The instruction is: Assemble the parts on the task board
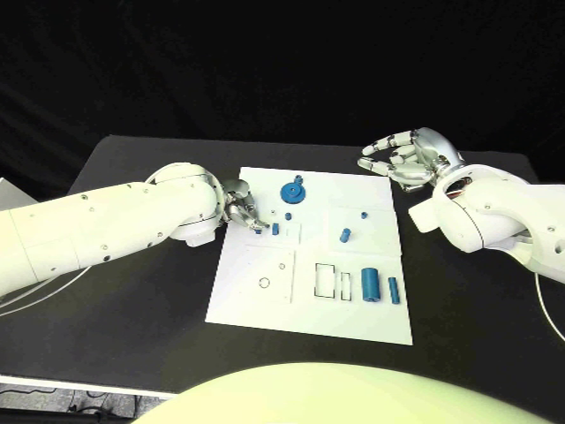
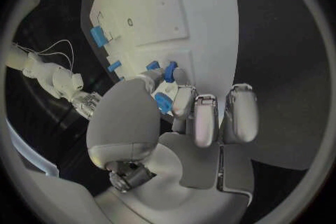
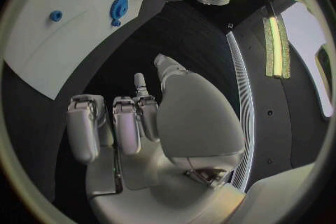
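The board (image 1: 311, 305) is a white plate lying flat in the middle of the black bench (image 1: 130, 291). Small blue parts sit on it: a gear (image 1: 293, 192) at the far side, a peg (image 1: 346, 235) in the middle, and two bars (image 1: 371, 284) near the right edge. The left hand (image 1: 242, 210) reaches over the board's far left part, fingers pinching a small blue part (image 2: 170, 71). The right hand (image 1: 408, 156) hangs past the board's far right corner, fingers curled, holding nothing.
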Robot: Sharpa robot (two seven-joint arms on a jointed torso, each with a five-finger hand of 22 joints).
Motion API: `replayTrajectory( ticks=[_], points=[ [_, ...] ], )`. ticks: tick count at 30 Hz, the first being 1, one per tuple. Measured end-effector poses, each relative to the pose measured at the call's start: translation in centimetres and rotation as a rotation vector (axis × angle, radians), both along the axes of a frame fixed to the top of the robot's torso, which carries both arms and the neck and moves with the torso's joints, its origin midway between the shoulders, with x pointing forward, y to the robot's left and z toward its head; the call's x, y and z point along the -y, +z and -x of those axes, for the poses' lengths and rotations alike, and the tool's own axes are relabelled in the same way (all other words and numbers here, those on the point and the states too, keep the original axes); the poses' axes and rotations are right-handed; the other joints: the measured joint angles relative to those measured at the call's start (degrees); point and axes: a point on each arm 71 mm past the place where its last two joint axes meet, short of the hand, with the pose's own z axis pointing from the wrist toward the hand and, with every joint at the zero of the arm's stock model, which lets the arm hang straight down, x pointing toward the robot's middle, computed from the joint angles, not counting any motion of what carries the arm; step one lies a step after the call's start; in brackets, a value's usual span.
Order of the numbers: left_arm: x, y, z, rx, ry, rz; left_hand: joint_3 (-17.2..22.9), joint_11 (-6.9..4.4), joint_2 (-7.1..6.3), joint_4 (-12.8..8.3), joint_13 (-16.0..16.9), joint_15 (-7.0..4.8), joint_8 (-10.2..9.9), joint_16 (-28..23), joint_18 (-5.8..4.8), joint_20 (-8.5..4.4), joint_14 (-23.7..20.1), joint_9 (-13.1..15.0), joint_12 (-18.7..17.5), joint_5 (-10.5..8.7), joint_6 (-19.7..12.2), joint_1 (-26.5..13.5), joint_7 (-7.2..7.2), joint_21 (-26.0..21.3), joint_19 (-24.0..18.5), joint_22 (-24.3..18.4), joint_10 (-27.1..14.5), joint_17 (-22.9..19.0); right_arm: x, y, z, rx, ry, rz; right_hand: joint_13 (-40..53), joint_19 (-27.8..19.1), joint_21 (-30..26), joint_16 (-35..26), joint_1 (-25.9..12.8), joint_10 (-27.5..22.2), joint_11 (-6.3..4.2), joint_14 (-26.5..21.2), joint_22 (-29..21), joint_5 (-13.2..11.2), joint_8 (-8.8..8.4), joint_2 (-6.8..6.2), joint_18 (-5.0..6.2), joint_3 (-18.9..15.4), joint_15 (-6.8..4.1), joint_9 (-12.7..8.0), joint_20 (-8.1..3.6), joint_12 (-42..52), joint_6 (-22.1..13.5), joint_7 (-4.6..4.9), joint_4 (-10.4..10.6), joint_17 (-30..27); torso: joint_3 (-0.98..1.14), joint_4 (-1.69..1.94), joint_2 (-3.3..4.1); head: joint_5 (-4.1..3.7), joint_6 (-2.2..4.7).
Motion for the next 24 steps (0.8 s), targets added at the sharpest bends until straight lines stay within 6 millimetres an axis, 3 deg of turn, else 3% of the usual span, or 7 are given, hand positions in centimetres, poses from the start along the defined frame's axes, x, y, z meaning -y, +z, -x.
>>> replayTrajectory(
  ticks=[11,24],
  points=[
    [-0.02,-0.01,-0.05,-0.002,0.0,-0.001,-1.41,0.21,-0.67,0.14,-0.27,0.0,-0.1,0.0,0.0,0.2,0.0,-0.1,0.0,0.0,0.11,-0.67,-0.1,0.0,-0.2,0.0,-0.21,0.0,0.01,0.0,0.0,0.0,0.0,0.0,0.0,0.0,0.0,0.0,-0.55,0.0,0.0,0.0,0.05,0.0,0.0,0.08,0.0,0.0,0.0,-0.06,0.0,0.0,-0.18,0.18,0.0,-0.01,-0.01,0.02,0.01,-0.02,0.0],
    [0.06,0.0,-0.05,0.002,-0.002,-0.005,-2.22,0.21,-0.36,0.16,-0.27,0.0,-0.06,0.0,0.0,0.2,0.0,-0.16,0.0,-0.21,0.23,-0.98,-0.2,0.0,-0.2,0.0,-0.21,0.0,0.01,0.0,0.0,0.0,0.0,0.0,0.0,0.0,0.0,0.0,-0.54,0.0,0.0,0.0,0.04,0.0,0.0,0.08,0.0,0.0,0.0,-0.06,0.0,0.0,-0.18,0.18,0.0,-0.01,0.02,0.0,0.01,-0.1,0.0]
  ],
)
